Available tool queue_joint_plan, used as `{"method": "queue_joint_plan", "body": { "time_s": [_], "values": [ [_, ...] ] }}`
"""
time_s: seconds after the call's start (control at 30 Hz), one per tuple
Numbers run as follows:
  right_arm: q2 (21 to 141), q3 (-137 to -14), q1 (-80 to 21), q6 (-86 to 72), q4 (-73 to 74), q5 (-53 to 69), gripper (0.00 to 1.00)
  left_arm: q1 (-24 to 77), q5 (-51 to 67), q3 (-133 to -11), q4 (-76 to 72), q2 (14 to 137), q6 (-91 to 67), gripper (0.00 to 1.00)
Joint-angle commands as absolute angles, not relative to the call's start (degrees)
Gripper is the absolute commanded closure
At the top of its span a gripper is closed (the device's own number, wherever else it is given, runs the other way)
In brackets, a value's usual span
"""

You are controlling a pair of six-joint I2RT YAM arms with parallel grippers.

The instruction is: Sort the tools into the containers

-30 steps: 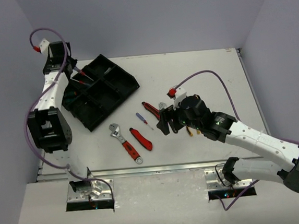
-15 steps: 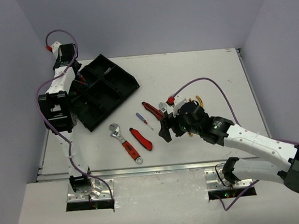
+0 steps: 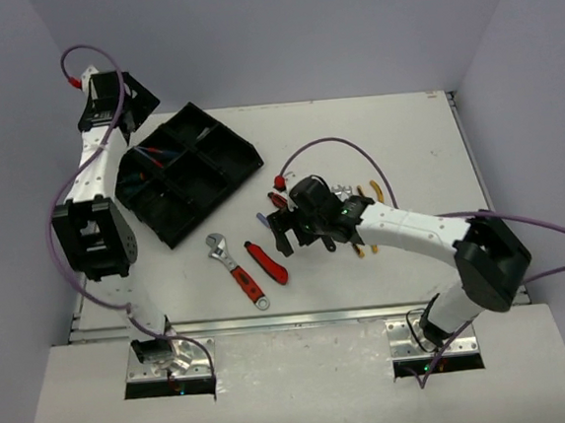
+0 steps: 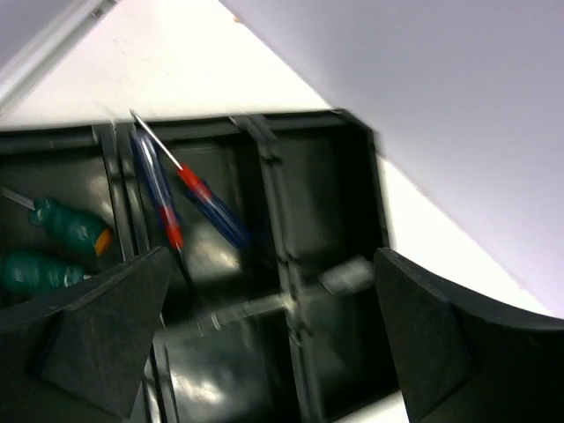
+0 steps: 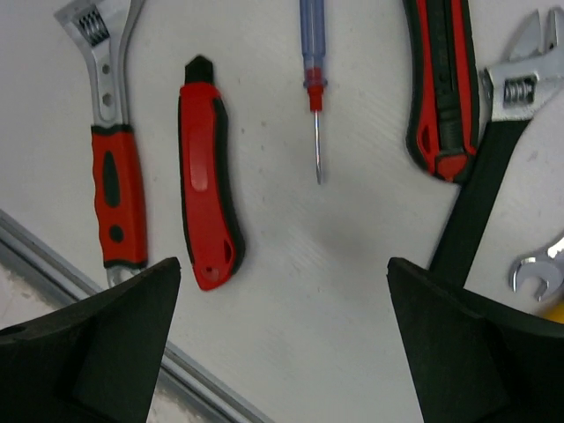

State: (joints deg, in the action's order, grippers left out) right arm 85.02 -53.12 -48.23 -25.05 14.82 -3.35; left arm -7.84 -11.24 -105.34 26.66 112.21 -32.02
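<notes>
The black divided tray lies at the far left of the table. My left gripper hangs open above its far corner. Below the open jaws one compartment holds two blue-and-red screwdrivers, and another holds green screwdrivers. A blurred silver tool shows across a divider. My right gripper is open and empty over bare table. Beyond it lie a red-handled adjustable wrench, a red utility knife, a small blue screwdriver and a second red knife.
A black-handled adjustable wrench and a silver spanner lie right of the right gripper. Yellow-handled pliers lie behind the right arm. The table's metal front edge runs close in front of the red wrench. Purple walls stand close around the table.
My left gripper has opened and drawn back from the tray toward the far left corner. My right arm has swung left, nearer to the red knife and the blue screwdriver.
</notes>
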Motion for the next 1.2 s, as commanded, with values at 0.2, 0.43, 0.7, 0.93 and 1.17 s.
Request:
{"method": "queue_joint_plan", "body": {
  "time_s": [0.2,0.43,0.7,0.93,1.17],
  "values": [
    [113.81,-82.67,-44.72,-18.86,21.68,-6.92,0.35,-5.27,4.73,-62.51,13.56,57.94,-37.79,0.0],
    [122.68,-90.85,-44.54,-16.94,23.86,-3.83,0.56,-5.27,8.35,-51.8,19.59,45.88,-29.71,0.0],
    [126.42,-89.78,-44.65,-18.66,22.93,-2.21,0.78,-5.19,11.6,-42.04,19.84,43.31,-26.52,0.0],
    [114.57,-80.44,-44.59,-21.25,17.14,-0.49,1.0,-1.6,27.15,-30.28,2.47,49.13,-35.46,0.0],
    [90.2,-56.3,-44.56,-19.0,-8.1,21.41,1.0,10.75,42.92,-23.8,-32.34,59.96,-48.99,0.0]
  ]
}}
